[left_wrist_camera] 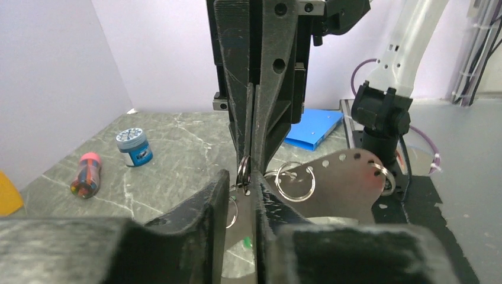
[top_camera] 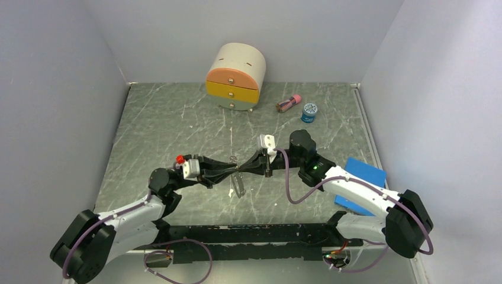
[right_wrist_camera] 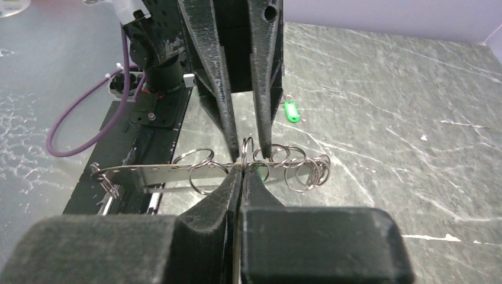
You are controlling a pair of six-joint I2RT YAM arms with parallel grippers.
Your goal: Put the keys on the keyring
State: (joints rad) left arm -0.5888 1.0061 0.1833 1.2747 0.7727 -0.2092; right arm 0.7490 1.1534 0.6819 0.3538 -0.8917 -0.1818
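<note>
Right fingers (right_wrist_camera: 225, 192) pinch the keyring (right_wrist_camera: 248, 148), left fingers (right_wrist_camera: 216, 89) slightly spread around it, green key (right_wrist_camera: 290, 110) on desk (right_wrist_camera: 385, 89) beyond both; ring may twist free before threading.

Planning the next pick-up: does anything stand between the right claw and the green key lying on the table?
Yes. The right claw, shut on a ring, faces the left claw, and the perforated strip of rings lies crosswise; the green key lies on the table just beyond them.
</note>
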